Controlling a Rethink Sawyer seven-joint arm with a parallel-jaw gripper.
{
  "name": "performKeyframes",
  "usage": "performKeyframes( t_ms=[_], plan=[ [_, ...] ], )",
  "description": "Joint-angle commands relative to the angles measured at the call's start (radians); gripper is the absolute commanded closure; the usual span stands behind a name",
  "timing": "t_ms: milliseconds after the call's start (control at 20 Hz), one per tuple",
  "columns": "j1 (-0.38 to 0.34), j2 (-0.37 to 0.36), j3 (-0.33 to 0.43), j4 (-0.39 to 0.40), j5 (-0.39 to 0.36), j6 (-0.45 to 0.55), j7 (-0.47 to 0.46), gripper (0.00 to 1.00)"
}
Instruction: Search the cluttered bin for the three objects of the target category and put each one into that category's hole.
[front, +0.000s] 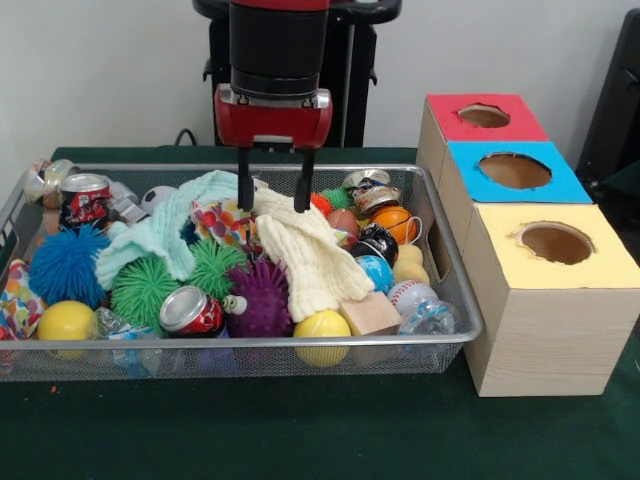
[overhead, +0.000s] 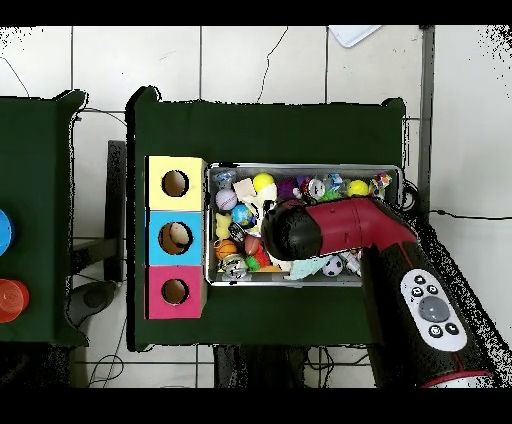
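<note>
Now, pincer (front: 271, 192) hung open and empty over bin (front: 455, 300) middle, tips flanking cream cloth (front: 305, 255). I spotted pale yellow plush (front: 410, 266) down-right of it; red box hole (front: 484, 116) farther right. Judged: shift right, descend slowly.

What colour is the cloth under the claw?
Cream cloth, under the open claw; front view.

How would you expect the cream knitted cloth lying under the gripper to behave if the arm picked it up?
The cream knitted cloth drapes over the toys beneath it, so it is probably floppy and would hang down from a pinch. It looks thin and soft, hence likely light. The gripper stands open above its upper end; lifting the cloth may drag or nudge the purple spiky ball beside it.
</note>
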Motion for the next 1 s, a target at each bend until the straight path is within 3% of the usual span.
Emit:
performKeyframes(
  t_ms=[50,450,1000],
  plan=[
    [-0.058,0.011,0.083,0.125,0.008,0.122,-0.219,0.00],
    [-0.129,0.064,0.098,0.198,-0.076,0.043,-0.233,0.00],
    [-0.103,0.197,0.045,0.176,-0.195,-0.057,-0.127,0.00]
  ],
)
